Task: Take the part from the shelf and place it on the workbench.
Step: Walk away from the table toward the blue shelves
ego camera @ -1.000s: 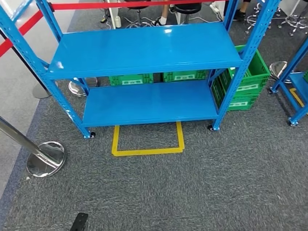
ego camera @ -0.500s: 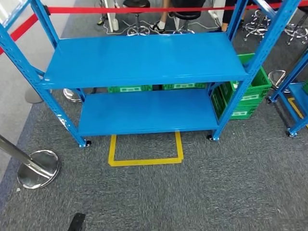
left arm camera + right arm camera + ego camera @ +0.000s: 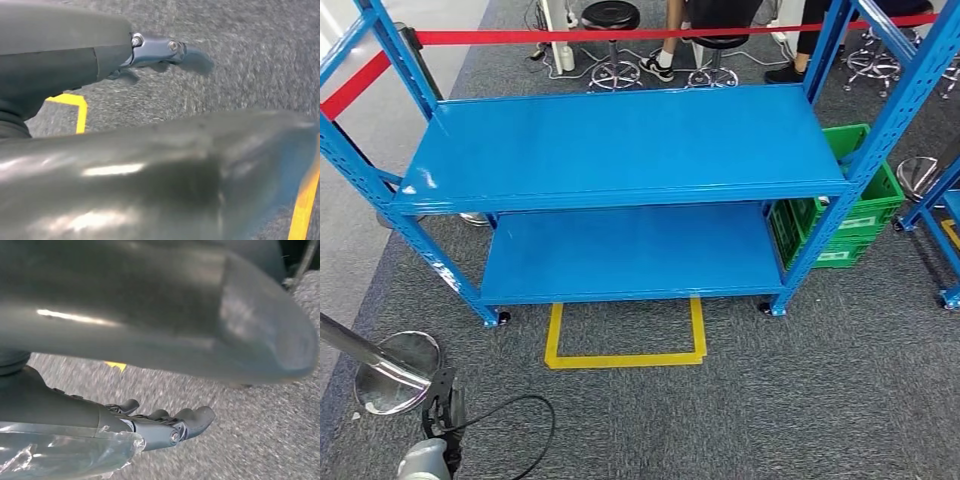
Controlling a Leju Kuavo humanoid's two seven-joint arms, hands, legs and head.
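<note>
the grey carpet [image 3: 803, 400] spread under a blue shelf [image 3: 622, 140] of two bare boards; no part lay on either board, and where it was could not be told; green crates [image 3: 848, 215] sat behind the shelf's right post; a yellow tape square [image 3: 626, 340] lay before it; the left hand [image 3: 166, 52] and right hand [image 3: 173, 427] held nothing, fingers stretched out side by side over the carpet.

Glossy blue painted metal shelf [image 3: 622, 140]; rough grey carpet floor [image 3: 773, 400]; green plastic crate [image 3: 848, 225]; shiny chrome stanchion base [image 3: 392, 358]; matt yellow tape [image 3: 626, 358].
</note>
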